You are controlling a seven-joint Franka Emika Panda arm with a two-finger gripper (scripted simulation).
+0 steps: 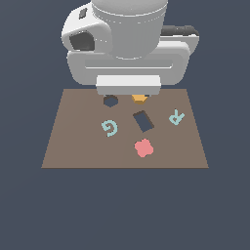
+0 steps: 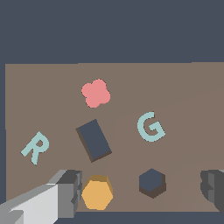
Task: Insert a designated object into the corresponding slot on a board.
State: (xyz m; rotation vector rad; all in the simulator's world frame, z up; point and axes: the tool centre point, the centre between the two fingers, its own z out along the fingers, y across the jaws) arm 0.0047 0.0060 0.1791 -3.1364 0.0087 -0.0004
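Claw (image 2: 142, 192) jaws wide apart, holding nothing. Orange hex block (image 2: 97, 193) sits just inside one finger (image 2: 70, 192); hex slot (image 2: 152, 182) lies between the fingers, nearer the other one. Looks like the pre-grasp step: next, centre on the block, descend, close. Beyond on the board (image 2: 192, 109): rectangular hole (image 2: 93, 140), G (image 2: 150, 127), R (image 2: 35, 148), pink clover (image 2: 96, 93).

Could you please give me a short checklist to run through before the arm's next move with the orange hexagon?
1. Orange hexagonal block lies on the board, outside the hole: ok.
2. Hexagonal slot is empty: ok.
3. Gripper open: ok.
4. Block centred between the fingers: not ok; it sits beside one finger.
5. G, R and the pink clover piece lie away from the slot: ok.
6. Gripper height above the block: cannot tell.
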